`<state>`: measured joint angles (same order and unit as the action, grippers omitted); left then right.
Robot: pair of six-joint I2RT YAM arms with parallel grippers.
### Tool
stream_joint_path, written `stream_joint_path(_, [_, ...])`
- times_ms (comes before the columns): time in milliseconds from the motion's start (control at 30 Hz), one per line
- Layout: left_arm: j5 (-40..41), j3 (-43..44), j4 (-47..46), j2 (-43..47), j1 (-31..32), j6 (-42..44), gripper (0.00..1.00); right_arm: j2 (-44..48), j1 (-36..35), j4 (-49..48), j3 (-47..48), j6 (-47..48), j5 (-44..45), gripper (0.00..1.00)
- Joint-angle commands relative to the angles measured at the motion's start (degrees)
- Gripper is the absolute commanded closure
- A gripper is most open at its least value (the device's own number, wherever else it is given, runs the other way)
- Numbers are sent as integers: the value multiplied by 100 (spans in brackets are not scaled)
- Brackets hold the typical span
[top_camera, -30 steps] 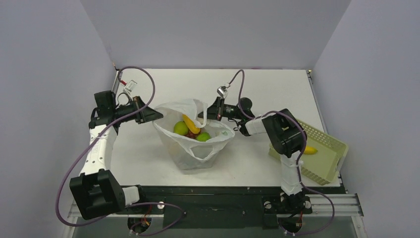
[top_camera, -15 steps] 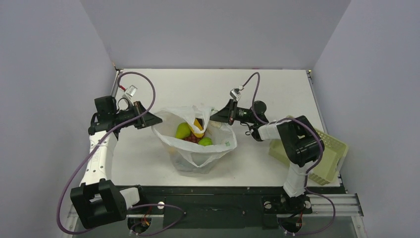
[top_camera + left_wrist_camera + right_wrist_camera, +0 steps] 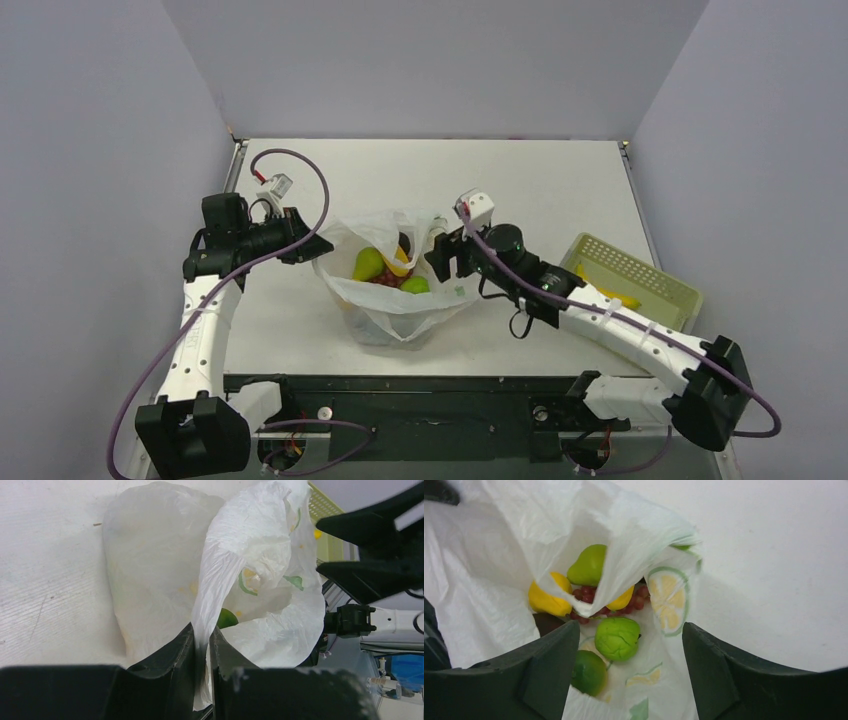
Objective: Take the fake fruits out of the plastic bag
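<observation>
Left hand (image 3: 201, 641) nips the limp bag (image 3: 150, 555); my right hand (image 3: 630, 627), wide, empty, should straddle the slick fruit (image 3: 616, 640) below.

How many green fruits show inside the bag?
3, in the right wrist view: a pear by the grapes, a lumpy one below, a round one lowest. Others may be hidden.
</observation>
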<state>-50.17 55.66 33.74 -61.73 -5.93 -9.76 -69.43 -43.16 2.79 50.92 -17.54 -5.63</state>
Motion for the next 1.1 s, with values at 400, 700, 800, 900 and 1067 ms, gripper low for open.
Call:
stream_joint_path(400, [48, 237, 98, 186, 72, 60, 89, -796, -2710, -1289, 48, 2653, 3802, 32])
stream_joint_path(700, [91, 224, 30, 223, 233, -123, 90, -2175, -2820, -2633, 784, 3716, 5233, 50])
stream_joint_path(800, [172, 247, 226, 216, 250, -2, 94, -1960, -3007, -2099, 1161, 3966, 5666, 93])
stream_joint_path(900, [218, 209, 322, 171, 259, 155, 99, -1425, -2807, -707, 1774, 3418, 4678, 100])
stream_joint_path(1067, [135, 153, 412, 191, 281, 327, 100, -1382, -1412, 1718, 3148, 2481, 1356, 100])
